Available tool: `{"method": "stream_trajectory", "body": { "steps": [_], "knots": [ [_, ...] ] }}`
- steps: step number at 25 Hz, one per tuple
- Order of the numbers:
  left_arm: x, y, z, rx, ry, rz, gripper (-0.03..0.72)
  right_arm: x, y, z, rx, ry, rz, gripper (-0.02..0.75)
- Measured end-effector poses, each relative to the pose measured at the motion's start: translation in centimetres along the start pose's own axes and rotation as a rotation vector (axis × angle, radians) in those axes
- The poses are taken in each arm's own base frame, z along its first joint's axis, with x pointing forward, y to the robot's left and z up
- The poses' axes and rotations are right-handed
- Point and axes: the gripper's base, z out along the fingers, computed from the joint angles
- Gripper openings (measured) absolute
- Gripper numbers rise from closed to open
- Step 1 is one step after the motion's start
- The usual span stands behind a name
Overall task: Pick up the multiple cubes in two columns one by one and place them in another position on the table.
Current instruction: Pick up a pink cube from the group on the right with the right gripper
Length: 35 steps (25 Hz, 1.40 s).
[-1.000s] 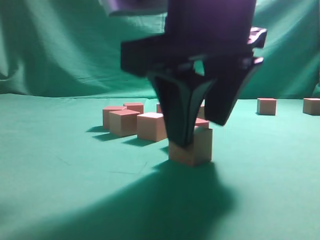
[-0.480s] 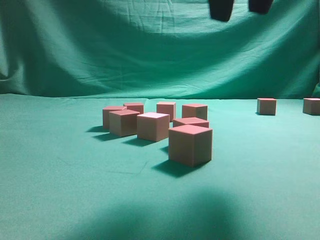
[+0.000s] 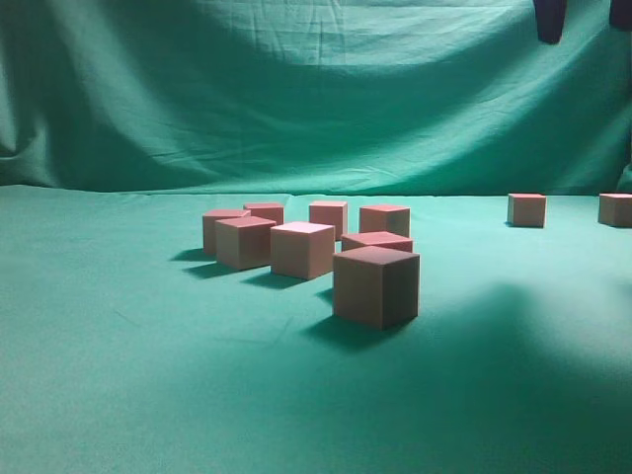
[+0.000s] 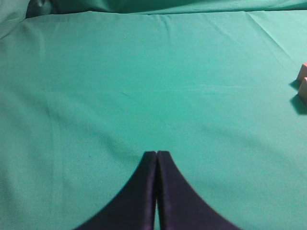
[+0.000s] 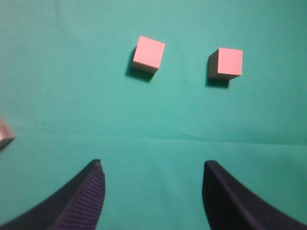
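Several pinkish-red cubes stand in a cluster on the green table (image 3: 118,346). The nearest cube (image 3: 376,286) is at the front and another (image 3: 302,249) is behind it to the left. Two more cubes (image 3: 526,209) (image 3: 614,209) stand apart at the far right. My right gripper (image 3: 586,15) hangs high at the top right with only its tips in view. In the right wrist view it is open and empty (image 5: 153,165) above two separate cubes (image 5: 149,53) (image 5: 226,63). My left gripper (image 4: 156,154) is shut and empty over bare cloth, and it does not appear in the exterior view.
A wrinkled green backdrop (image 3: 296,89) hangs behind the table. Cube edges show at the right edge of the left wrist view (image 4: 303,81). A cube corner shows at the left edge of the right wrist view (image 5: 4,134).
My right gripper was down around the front cube. It has let go, risen and moved to the upper right. The cube stays on the table.
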Motion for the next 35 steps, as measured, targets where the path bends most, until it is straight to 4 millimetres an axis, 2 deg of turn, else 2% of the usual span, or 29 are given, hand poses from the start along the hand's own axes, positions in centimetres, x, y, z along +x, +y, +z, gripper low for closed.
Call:
{"method": "stream_trajectory", "body": {
  "steps": [4, 8, 13, 16, 20, 27, 35],
  "knots": [
    [0.0, 0.0, 0.0, 0.000, 0.000, 0.000, 0.000, -2.9, -1.0, 4.0, -0.033, 0.051, 0.079, 0.389],
    [0.0, 0.0, 0.0, 0.000, 0.000, 0.000, 0.000, -5.2, -0.3, 8.1, -0.035, 0.087, 0.079, 0.389],
    [0.0, 0.0, 0.0, 0.000, 0.000, 0.000, 0.000, -6.9, 1.0, 12.9, -0.027, 0.159, 0.074, 0.389],
    [0.0, 0.0, 0.0, 0.000, 0.000, 0.000, 0.000, -7.7, 1.1, 14.9, -0.018, 0.175, 0.081, 0.389],
    [0.0, 0.0, 0.0, 0.000, 0.000, 0.000, 0.000, -7.9, 0.8, 16.4, -0.003, 0.188, 0.086, 0.389],
    [0.0, 0.0, 0.0, 0.000, 0.000, 0.000, 0.000, -7.6, 1.0, 17.7, -0.001, 0.204, 0.083, 0.389],
    [0.0, 0.0, 0.0, 0.000, 0.000, 0.000, 0.000, -7.8, 1.0, 17.9, -0.008, 0.189, 0.089, 0.389]
  ]
}}
